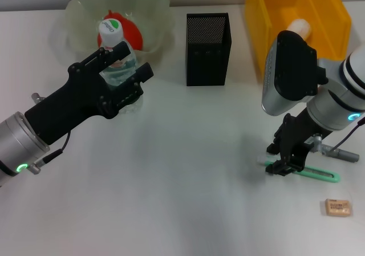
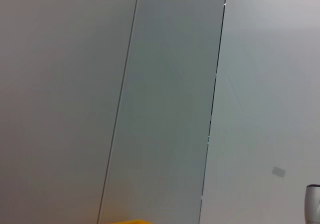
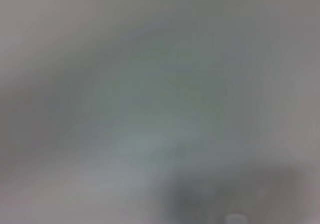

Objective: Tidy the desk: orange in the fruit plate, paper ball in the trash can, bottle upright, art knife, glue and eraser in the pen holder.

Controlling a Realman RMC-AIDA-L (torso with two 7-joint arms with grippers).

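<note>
Left gripper [image 1: 126,68] open by bottle [image 1: 117,53], upright at 10 o'clock against fruit plate [image 1: 157,5]; careless move topples it. Right gripper [image 1: 285,166] down over green knife [image 1: 316,174], 4 o'clock; grip unclear, may skid on table [image 1: 182,182].

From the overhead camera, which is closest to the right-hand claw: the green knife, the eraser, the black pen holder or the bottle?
From the right gripper, head view:
1. Green art knife, directly beneath it.
2. Eraser, on the desk's right edge.
3. Black pen holder, centre back.
4. Bottle, far left, by the left gripper.
</note>
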